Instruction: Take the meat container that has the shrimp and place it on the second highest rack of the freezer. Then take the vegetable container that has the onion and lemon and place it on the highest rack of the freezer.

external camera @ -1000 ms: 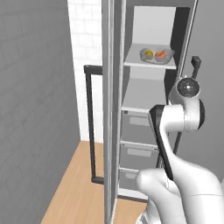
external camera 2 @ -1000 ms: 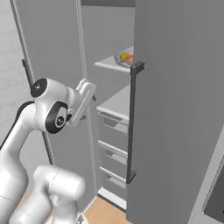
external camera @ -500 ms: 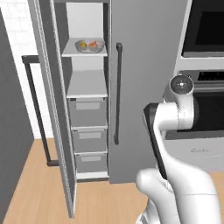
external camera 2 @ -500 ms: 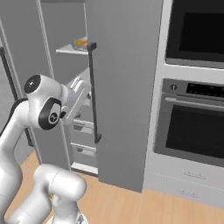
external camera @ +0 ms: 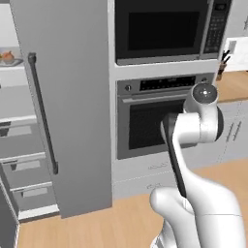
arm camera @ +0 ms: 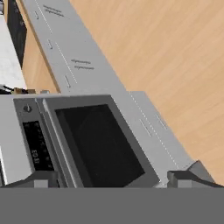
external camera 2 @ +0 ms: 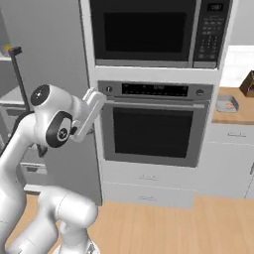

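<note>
The freezer (external camera: 17, 145) now sits at the far left edge of your left base view. A moment ago it was right in front of you. The things did not move. Your base turned, so both base cameras now look at the oven (external camera: 147, 123) and the microwave (external camera: 162, 29) above it.

The vegetable container (external camera: 7, 59) is on a pale shelf inside the freezer, and one round orange thing shows in it. So that part of the job looks done, though you cannot tell from here which rack it is.

Your gripper (arm camera: 113, 178) is let go and spread wide. Nothing is between its tips. It points down at the oven door and the wooden floor (arm camera: 166, 52).

You seem to be turning away to fetch the next thing. In the right base view a small grey tray (external camera 2: 226, 104) sits on the counter (external camera 2: 233, 115) to the right of the oven. It could be the meat container, but it is too small to see a shrimp in it.

A tall grey door (external camera: 72, 106) with a long black handle (external camera: 42, 114) stands between the freezer and the oven. A knife block (external camera: 223, 62) stands on the counter too, so watch your arm near it.
</note>
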